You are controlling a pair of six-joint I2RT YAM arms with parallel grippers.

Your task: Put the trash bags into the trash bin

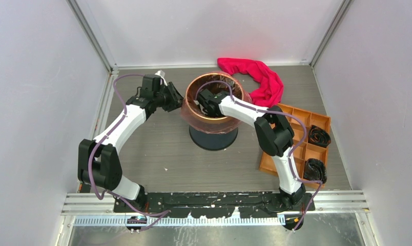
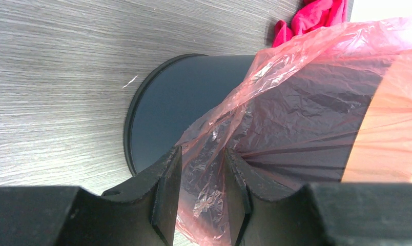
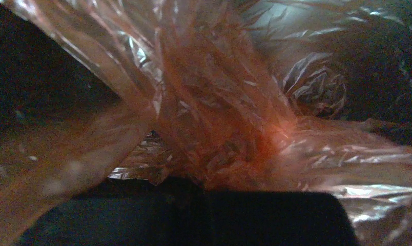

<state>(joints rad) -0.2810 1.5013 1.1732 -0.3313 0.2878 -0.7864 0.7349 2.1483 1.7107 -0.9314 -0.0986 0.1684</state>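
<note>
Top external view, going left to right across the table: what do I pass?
Left fingers → trash bin, trash bag draped over its rim → orange tray. The magenta cloth at the back overlaps both bin and tray, so it is left out.

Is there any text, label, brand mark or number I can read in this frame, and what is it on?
No text is readable.
The trash bin, trash bag, magenta cloth and orange tray show no print.
The pale strip along the near rail has fine marks, too small to read.
</note>
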